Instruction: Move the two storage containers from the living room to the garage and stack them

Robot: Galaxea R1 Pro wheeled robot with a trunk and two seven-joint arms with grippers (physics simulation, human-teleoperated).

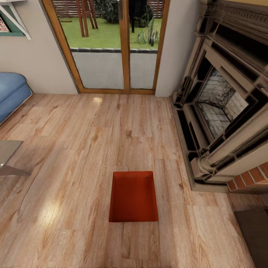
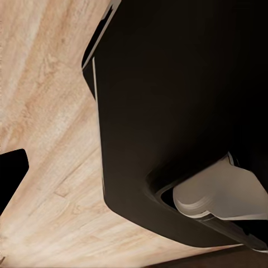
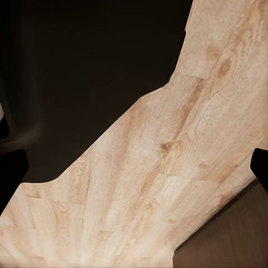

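One orange-red storage container [image 1: 133,197] lies on the light wood-plank floor [image 1: 74,156] of the living room, low in the middle of the head view, open side up and with nothing in it. In the right wrist view, my right gripper [image 3: 134,173] is open over bare planks, its dark fingertips [image 3: 11,178] at either edge with nothing between them. In the left wrist view, one dark fingertip [image 2: 12,170] of my left gripper sits at the frame edge over the planks. A large dark part of the robot [image 2: 178,111] lies beside it.
Wood-framed glass doors [image 1: 124,48] stand straight ahead. The brick-and-stone fireplace [image 1: 223,104] lines the right side. A blue sofa [image 1: 11,93] and a grey table corner [image 1: 7,152] are at the left. A dark patch [image 1: 253,234] lies at the lower right.
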